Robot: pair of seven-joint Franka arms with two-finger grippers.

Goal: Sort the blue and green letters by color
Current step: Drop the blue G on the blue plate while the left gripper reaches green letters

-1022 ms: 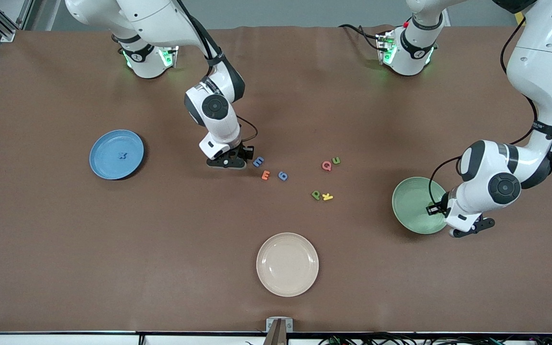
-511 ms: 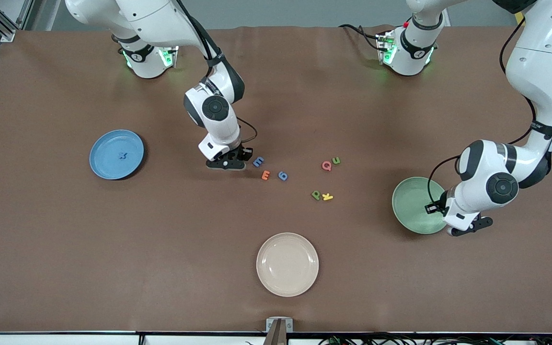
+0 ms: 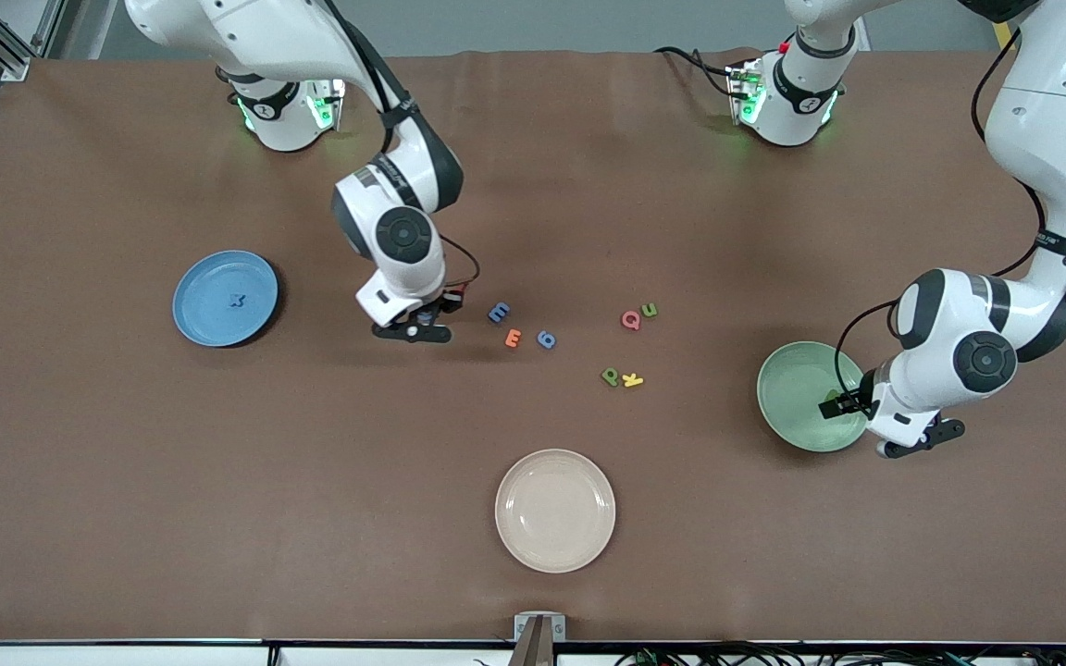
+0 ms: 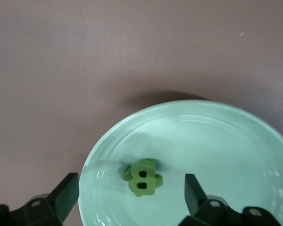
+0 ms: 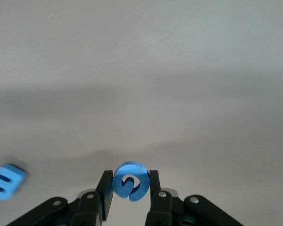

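Brown cloth covers the counter (image 3: pixel 126 481), and three plates sit on it: a blue plate (image 3: pixel 204 319) at the middle left of the front picture, a green plate (image 3: pixel 787 388) at the middle right, and a cream plate (image 3: pixel 555 510) at the bottom middle.

A second ago the right tool (image 3: pixel 422 326) was low, right beside the blue E (image 3: pixel 499 312). Now it has lifted and moved a bit toward the blue plate. Its fingers (image 5: pixel 106 193) are pinched narrow on a blue G (image 5: pixel 129 181), which is up off the cloth.

A second ago the left tool (image 4: pixel 132 188) was pinched shut at the edge of the green plate. Now its fingers (image 4: pixel 66 193) stand wide apart and hold nothing. A green B (image 4: pixel 142 176) lies in the green plate just under them.

A blue X (image 3: pixel 237 300) lies in the blue plate. The blue E, an orange E (image 3: pixel 514 339) and a blue 6 (image 3: pixel 546 339) lie close together in the middle of the front picture. A bit more to the right are a pink Q (image 3: pixel 630 320) touching a green u (image 3: pixel 649 310), and lower down a green P (image 3: pixel 610 376) just beside a yellow K (image 3: pixel 632 379). None of these have moved.
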